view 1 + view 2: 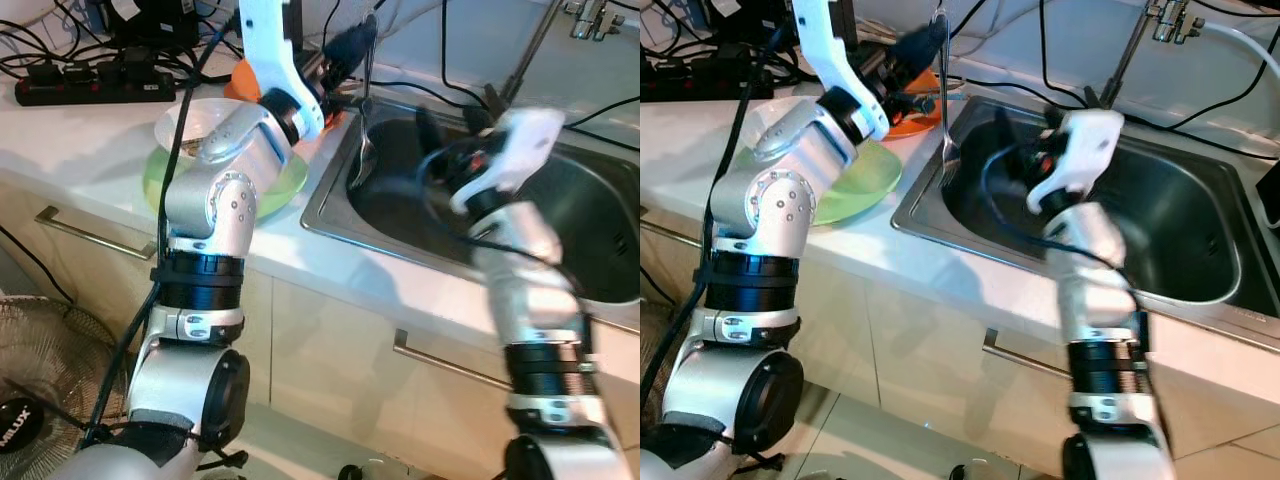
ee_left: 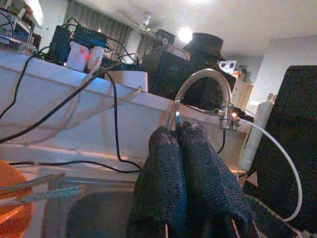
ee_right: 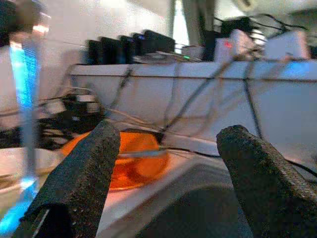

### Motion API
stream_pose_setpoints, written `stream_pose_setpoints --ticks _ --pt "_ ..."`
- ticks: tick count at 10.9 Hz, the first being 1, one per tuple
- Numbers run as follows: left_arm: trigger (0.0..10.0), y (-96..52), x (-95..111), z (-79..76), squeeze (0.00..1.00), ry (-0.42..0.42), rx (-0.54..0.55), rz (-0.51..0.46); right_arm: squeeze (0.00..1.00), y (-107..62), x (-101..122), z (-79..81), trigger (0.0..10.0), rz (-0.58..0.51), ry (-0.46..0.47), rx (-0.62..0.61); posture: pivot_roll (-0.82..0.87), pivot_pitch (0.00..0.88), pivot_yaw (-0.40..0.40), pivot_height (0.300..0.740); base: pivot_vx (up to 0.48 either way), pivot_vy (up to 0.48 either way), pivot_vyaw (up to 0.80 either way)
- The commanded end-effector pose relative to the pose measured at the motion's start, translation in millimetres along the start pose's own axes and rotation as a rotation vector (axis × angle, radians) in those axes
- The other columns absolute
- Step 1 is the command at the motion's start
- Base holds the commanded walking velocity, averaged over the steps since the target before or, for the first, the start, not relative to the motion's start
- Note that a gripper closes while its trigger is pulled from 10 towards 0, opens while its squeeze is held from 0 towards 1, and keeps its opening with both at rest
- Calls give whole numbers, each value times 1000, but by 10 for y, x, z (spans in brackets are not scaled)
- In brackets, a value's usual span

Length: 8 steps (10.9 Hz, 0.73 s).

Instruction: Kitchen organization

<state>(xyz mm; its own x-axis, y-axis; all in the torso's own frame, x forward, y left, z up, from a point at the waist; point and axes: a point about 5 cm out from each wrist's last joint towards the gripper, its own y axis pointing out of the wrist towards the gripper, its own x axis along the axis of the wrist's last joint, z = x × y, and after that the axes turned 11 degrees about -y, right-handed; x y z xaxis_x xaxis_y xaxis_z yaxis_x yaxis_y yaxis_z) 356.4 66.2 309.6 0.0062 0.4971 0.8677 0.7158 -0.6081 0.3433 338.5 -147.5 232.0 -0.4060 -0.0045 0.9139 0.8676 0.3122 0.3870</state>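
My left gripper (image 1: pixel 352 48) is shut on the handle of a metal fork (image 1: pixel 362 130), which hangs tines-down over the left edge of the steel sink (image 1: pixel 600 230). In the left wrist view the two fingers (image 2: pixel 198 168) press together around the thin handle (image 2: pixel 177 118). My right gripper (image 1: pixel 448 125) hovers over the sink basin to the right of the fork. It is open with nothing between its fingers (image 3: pixel 84 173). An orange plate (image 3: pixel 133 158) with utensils across it lies on the counter beyond the sink's corner.
A green plate (image 1: pixel 290 190) and a white bowl (image 1: pixel 195 118) sit on the counter left of the sink, partly behind my left arm. A black power strip (image 1: pixel 90 90) and cables run along the back. The faucet (image 1: pixel 530 50) rises behind the sink. A fan (image 1: pixel 40 350) stands on the floor.
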Motion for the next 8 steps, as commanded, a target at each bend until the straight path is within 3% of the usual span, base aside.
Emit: stream_pose_setpoints --ticks 1,5,8 --pt "10000 13 -44 -28 0 -5 -18 19 0 -19 55 0 10000 -10 7 47 -42 7 -68 719 0 0 0" --pt "10000 6 -84 -17 0 -8 -13 29 0 -121 40 250 10000 24 42 272 -38 0 -72 719 0 0 0" --pt "10000 -4 -143 -38 0 -15 -31 56 0 -102 31 338 10000 34 56 292 -32 0 -73 719 0 0 0"
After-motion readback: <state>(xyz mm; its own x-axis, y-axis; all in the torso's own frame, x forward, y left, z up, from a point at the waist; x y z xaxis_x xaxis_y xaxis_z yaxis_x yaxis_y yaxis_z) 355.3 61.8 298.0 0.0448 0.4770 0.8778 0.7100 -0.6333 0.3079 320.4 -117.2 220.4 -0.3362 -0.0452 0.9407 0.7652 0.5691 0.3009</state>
